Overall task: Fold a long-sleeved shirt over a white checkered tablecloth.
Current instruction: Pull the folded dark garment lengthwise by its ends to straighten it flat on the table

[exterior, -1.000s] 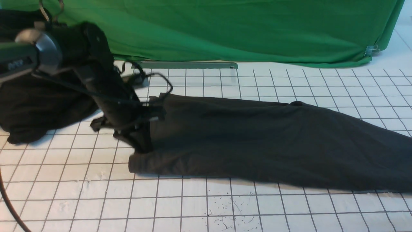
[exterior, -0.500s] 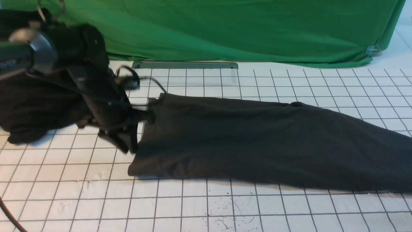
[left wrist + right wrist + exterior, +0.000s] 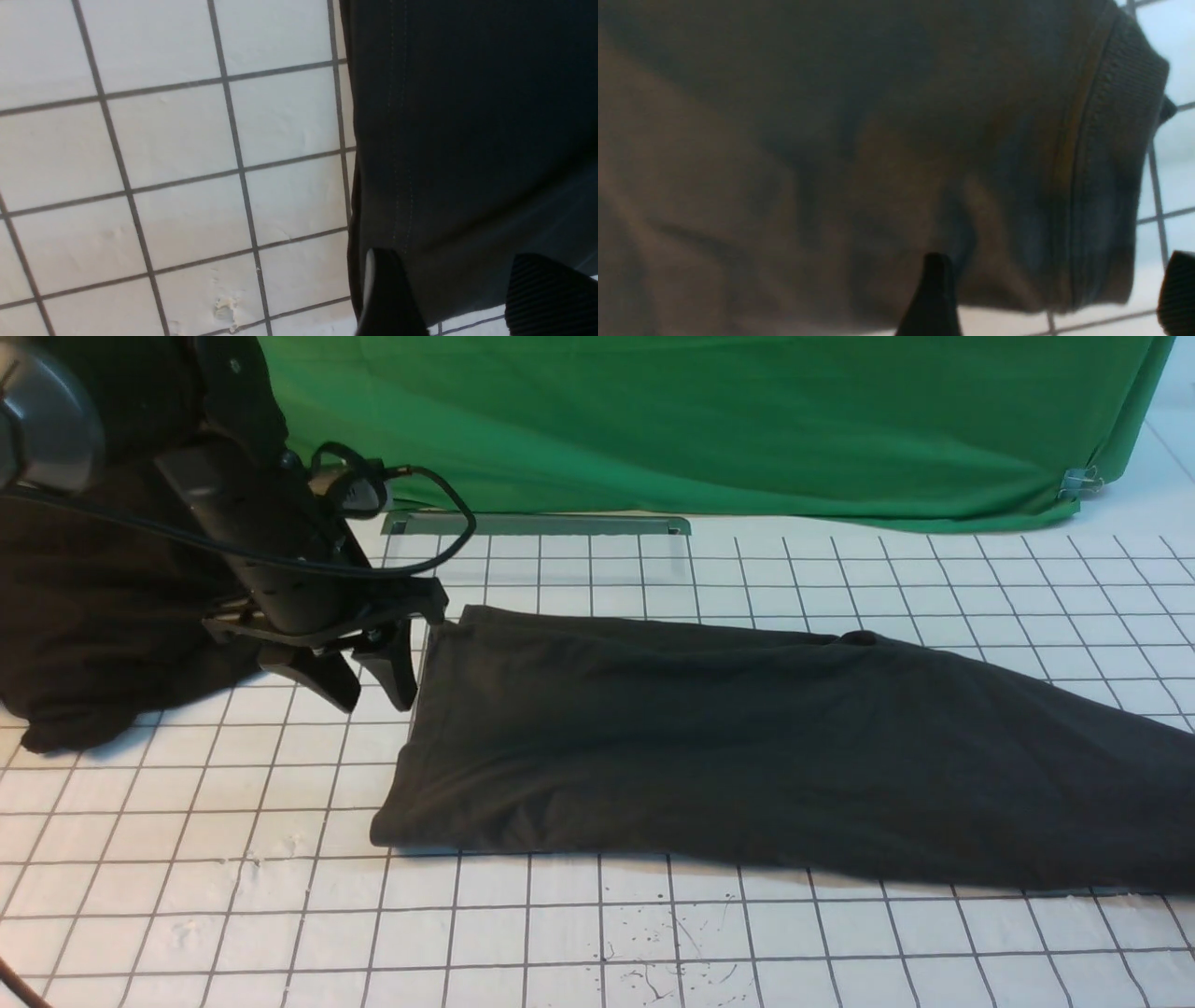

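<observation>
Shirt point(image 3: 747, 747): folded into one long band; flat on the checked cloth point(image 3: 597, 933), mid-desk
Axis: runs left to right; hem end points left; ribbed edge point(image 3: 1111, 140) at the right end, past the front view's border
Change: left fingers point(image 3: 317, 677) were down on the hem a second ago; now lifted just off it, spread, empty
Right fingers point(image 3: 931, 289): wide apart over the ribbed edge; holding nothing
Meaning: this fold looks laid and let go; a crosswise fold likely remains
</observation>
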